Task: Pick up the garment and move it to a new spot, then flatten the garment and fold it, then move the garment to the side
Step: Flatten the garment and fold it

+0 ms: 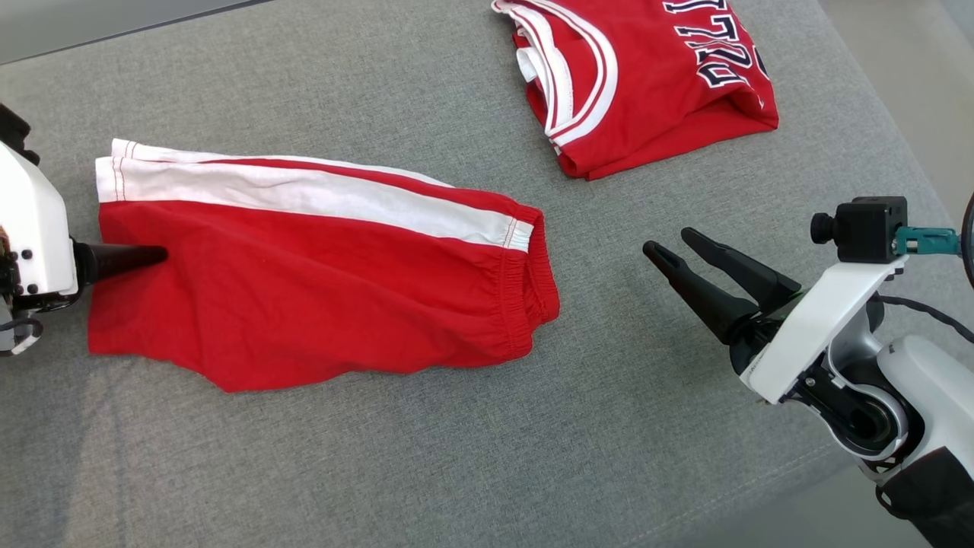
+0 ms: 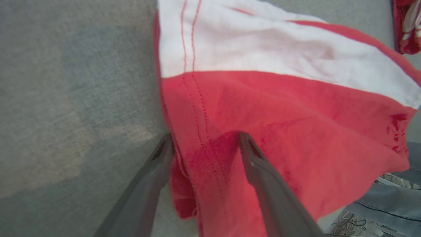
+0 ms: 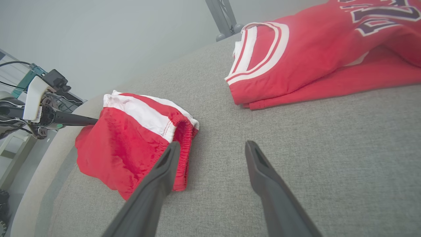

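- My left gripper point(image 2: 205, 136) sits at the left edge of the grey upholstered surface point(image 1: 426, 457). Its fingers are spread wide over the leg hem of the shorts, one lying on the red cloth and the other just off the hem; nothing is pinched.
- The red shorts point(image 1: 304, 304), with a white side stripe, lie flattened across the left half of the surface. Their hem is towards the left edge and the elastic waistband towards the middle.
- A folded red jersey point(image 1: 647, 84), with a white-trimmed collar and dark lettering, lies at the far edge, right of the middle and well apart from the shorts.
- My right gripper point(image 1: 670, 241) hovers over bare surface near the right edge. Its fingers are parted and empty, pointing towards the waistband but clear of it.
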### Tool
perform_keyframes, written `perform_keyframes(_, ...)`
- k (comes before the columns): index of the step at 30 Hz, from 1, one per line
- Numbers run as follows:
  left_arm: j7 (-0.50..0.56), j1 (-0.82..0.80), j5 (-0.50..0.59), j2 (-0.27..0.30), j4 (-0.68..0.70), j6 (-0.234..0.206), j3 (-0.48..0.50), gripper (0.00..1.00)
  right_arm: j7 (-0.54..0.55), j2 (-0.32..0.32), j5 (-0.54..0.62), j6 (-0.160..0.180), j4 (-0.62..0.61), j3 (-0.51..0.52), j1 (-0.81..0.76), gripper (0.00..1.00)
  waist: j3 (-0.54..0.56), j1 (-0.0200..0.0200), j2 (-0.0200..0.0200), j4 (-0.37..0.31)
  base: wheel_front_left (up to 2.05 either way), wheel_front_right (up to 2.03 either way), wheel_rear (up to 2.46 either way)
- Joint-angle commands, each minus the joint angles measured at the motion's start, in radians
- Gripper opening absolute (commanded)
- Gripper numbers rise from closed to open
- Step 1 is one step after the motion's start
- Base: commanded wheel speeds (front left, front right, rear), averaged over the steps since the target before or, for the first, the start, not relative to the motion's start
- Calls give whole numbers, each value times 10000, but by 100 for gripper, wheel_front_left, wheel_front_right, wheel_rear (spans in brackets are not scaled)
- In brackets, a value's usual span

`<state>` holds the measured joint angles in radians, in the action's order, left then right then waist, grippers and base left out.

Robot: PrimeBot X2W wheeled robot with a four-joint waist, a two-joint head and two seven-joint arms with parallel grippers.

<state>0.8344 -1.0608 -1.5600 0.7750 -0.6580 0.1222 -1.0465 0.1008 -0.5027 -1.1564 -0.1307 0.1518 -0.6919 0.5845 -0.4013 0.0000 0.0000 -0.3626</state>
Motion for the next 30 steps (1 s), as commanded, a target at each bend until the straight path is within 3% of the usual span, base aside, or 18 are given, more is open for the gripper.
perform_keyframes(1,75,174,-40,-81,22,13,-44,100,53,31,105,-4,-12,80,-117,100,-25,0,0,3,0,0,0)
perform_keyframes(4,75,129,-82,-89,99,-8,-3,100,186,178,284,-4,-115,326,-265,100,-106,0,0,7,0,0,0)
perform_keyframes(5,101,135,-138,-103,131,-3,27,75,226,223,346,-4,-155,419,-310,100,-133,0,0,9,0,0,0)
perform_keyframes(6,114,136,-194,-110,166,4,49,41,278,269,403,-4,-182,512,-362,100,-160,0,0,15,0,0,0)
perform_keyframes(7,114,134,-251,-124,201,13,91,0,323,325,462,-4,-207,591,-413,100,-184,0,0,23,0,0,0)
perform_keyframes(15,-1,232,-381,-134,296,47,245,0,759,640,903,-4,-205,1138,-730,100,97,0,0,281,0,0,0)
perform_keyframes(30,-108,1560,-639,-477,504,-47,-75,0,1629,758,1262,-6,-3,1759,-1716,100,1901,0,0,1329,0,0,0)
